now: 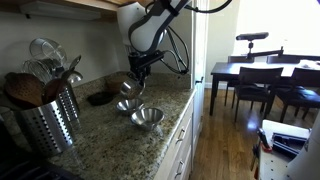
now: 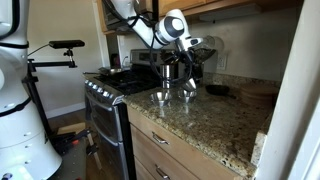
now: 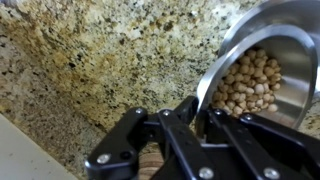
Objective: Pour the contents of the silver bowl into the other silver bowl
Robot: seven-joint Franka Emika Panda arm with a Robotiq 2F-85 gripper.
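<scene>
My gripper (image 3: 195, 112) is shut on the rim of the silver bowl (image 3: 255, 70), which holds many pale round beans. The bowl hangs above the granite counter (image 3: 90, 50) and looks tilted in the wrist view. In both exterior views the gripper (image 1: 136, 72) (image 2: 180, 62) holds this bowl (image 1: 132, 87) just above the counter. The other silver bowl (image 1: 128, 104) stands on the counter right below it. A wider steel bowl (image 1: 148, 118) stands beside that one. Two bowls (image 2: 163, 96) (image 2: 189, 93) show under the gripper in an exterior view; I cannot tell which is which.
A steel utensil holder (image 1: 50, 122) with wooden spoons stands at the near end of the counter. A dark flat object (image 1: 100, 97) lies by the wall. A stove (image 2: 108, 82) adjoins the counter. A dining table with chairs (image 1: 265, 75) stands beyond the counter edge.
</scene>
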